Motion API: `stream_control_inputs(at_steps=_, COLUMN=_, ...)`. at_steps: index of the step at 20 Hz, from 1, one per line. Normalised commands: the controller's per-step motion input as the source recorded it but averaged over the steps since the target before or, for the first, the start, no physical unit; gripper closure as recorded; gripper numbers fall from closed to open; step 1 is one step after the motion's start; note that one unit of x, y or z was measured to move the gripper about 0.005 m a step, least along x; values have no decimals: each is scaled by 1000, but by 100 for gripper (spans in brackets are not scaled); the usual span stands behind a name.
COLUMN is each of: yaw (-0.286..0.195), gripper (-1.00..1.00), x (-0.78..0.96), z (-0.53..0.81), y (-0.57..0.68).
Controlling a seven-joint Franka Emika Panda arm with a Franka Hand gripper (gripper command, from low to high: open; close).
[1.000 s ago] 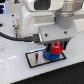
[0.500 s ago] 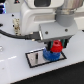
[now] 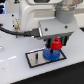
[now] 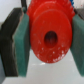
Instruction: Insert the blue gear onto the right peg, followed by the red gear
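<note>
White tabletop (image 3: 15, 70) fills the scene, glossy and bare around a rectangular pale plate (image 3: 35, 58) with a black edge. That plate is the landmark for everything else.

On the plate, toward the end nearer the exterior view's right, lies the blue gear (image 3: 51, 54), flat and wide. Directly above it sits the red gear (image 3: 56, 45), held between the claw's (image 3: 56, 44) two fingers; its lower edge is close over the blue gear's hub, though whether the two touch cannot be told. The wrist view shows the grip plainly: the red gear (image 4: 50, 35) fills the gap, with a green pad (image 4: 21, 45) pressed against its side and a second pad (image 4: 77, 37) on the opposite side, so the claw (image 4: 49, 36) is clamped on the red gear. A dark round hole shows at the gear's centre.

The right peg's dark tip can be made out; it sticks up from the blue gear just below the red gear. Over the plate's other end a thin dark pin (image 3: 37, 59) stands free, well apart from the gears.

Above the plate looms the arm's white body (image 3: 47, 15), with a black cable (image 3: 12, 31) running off toward the exterior view's left.
</note>
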Motion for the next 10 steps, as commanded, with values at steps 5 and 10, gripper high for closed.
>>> stream_control_inputs(at_steps=5, yaw=0, gripper=100, x=184, z=-122, y=-155)
stream_control_inputs(at_steps=10, yaw=0, gripper=100, x=192, z=-94, y=-99)
